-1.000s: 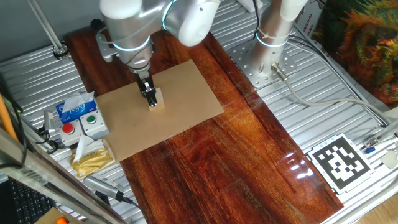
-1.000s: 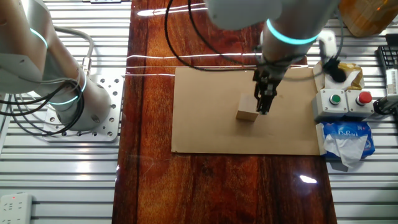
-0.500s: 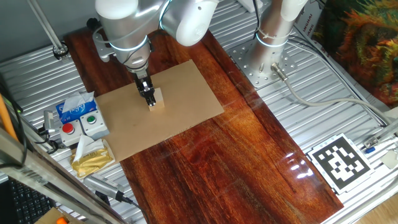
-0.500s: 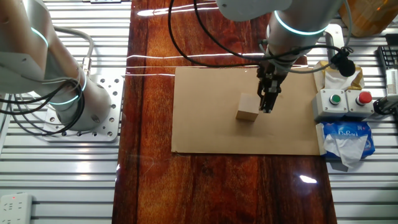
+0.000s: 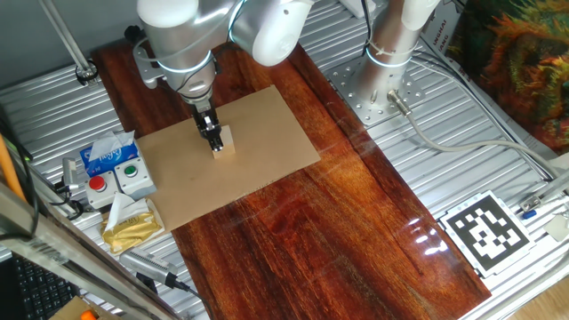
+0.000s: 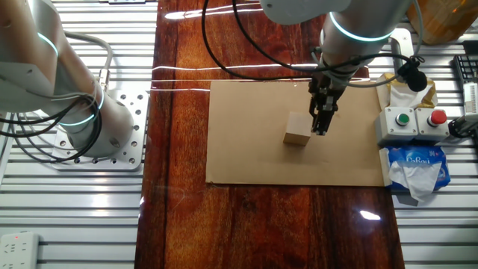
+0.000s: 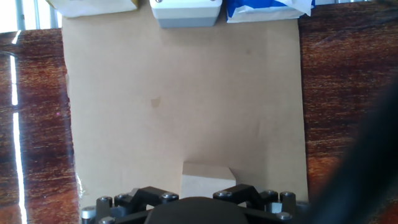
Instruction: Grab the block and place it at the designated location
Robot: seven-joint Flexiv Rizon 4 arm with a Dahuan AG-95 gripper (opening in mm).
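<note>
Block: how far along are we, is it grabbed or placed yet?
Done: the gripper is above the block. In hand: the grasp; the block sits flat on the cardboard sheet, jaws open and not holding it. Left: placing it; no dot shows in these views.

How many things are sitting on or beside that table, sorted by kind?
Wooden block: 1
Cardboard sheet: 1
Button box with a green and a red button: 1
Blue tissue pack: 1
Yellow crumpled wrapper: 1
Black-and-white square tag: 1
Total: 6
</note>
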